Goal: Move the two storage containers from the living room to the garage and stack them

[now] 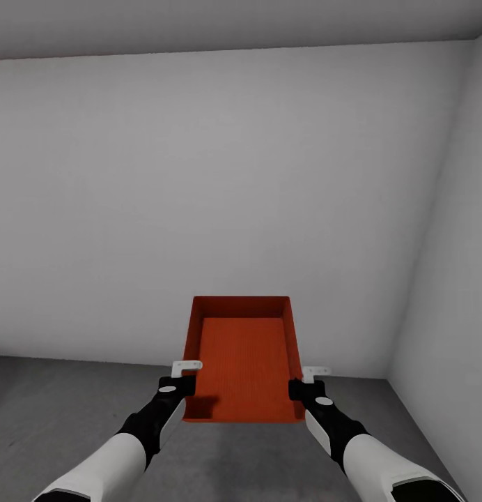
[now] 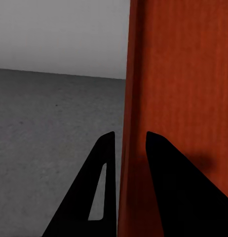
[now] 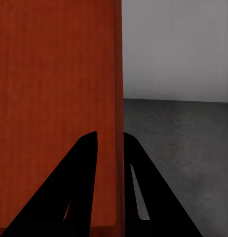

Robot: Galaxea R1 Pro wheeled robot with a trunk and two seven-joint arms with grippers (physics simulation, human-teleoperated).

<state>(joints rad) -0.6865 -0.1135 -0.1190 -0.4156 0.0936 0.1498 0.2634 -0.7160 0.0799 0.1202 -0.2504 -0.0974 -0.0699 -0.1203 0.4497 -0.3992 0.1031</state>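
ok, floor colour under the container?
Dark grey speckled concrete floor, clearest in the left wrist view.

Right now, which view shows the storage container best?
The head view: the whole storage container, open top and floor visible. The left wrist view and right wrist view each show one gripped side wall.

Plain white-grey walls (image 1: 227,195) meeting in a corner, under a grey ceiling (image 1: 199,24).

Bare white walls (image 1: 234,174), grey concrete floor (image 1: 60,404)
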